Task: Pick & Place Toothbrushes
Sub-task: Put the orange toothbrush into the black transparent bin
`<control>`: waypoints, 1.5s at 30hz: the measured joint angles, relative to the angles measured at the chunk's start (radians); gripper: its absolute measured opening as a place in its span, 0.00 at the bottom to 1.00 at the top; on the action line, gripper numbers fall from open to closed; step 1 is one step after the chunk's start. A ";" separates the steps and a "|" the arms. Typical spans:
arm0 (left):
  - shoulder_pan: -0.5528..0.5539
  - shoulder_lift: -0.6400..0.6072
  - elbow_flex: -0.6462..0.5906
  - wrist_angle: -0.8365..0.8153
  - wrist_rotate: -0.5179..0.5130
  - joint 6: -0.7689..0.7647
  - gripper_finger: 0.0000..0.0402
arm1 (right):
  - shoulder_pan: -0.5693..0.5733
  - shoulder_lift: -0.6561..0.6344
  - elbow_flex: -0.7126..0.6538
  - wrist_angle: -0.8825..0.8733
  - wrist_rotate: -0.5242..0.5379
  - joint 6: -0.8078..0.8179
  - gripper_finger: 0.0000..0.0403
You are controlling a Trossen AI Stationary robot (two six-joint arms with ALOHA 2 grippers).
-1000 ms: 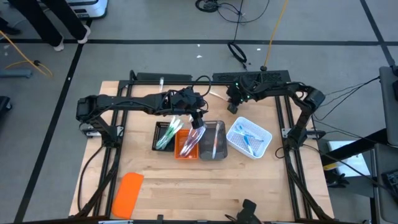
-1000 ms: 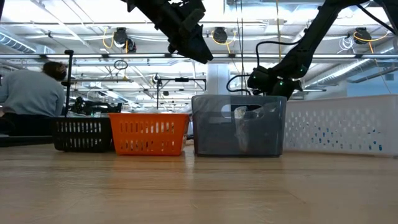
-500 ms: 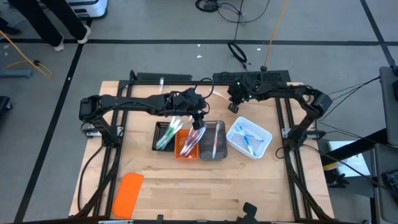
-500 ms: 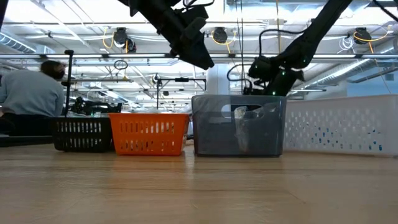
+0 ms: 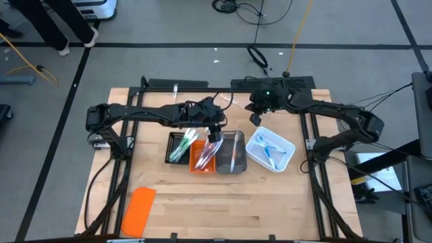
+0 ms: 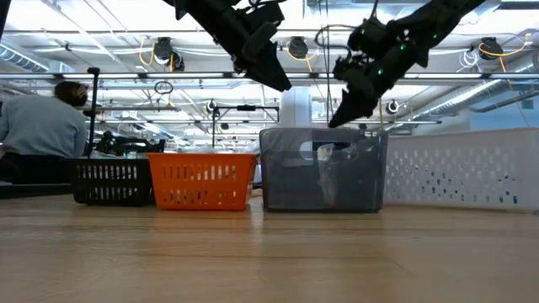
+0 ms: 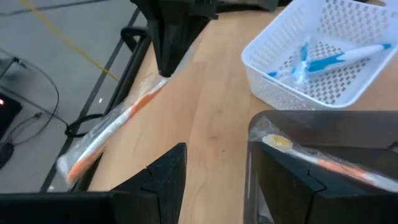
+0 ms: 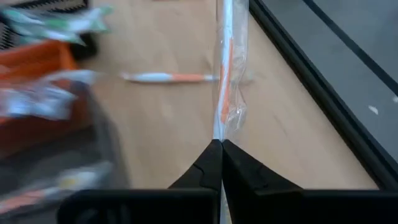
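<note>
A: At the table's far edge, your right gripper is clamped on a wrapped orange toothbrush.
B: Lift it straight, then carry it trayward. The left gripper, jaws apart, hovers above the grey tray.

The room is bright. In the low view, rows of ceiling lamps shine from above, and the dark arms look almost black against them. From overhead the tabletop is lit evenly, with only soft, faint shadows under the arms. The right wrist view is smeared on one side, where the orange tray is blurry. The left wrist view is sharp farther off, but its close dark parts are fuzzy.
</note>
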 joint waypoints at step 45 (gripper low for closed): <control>-0.122 0.023 0.000 -0.046 -0.228 0.189 0.42 | 0.359 -0.065 0.002 0.108 -0.001 0.187 0.00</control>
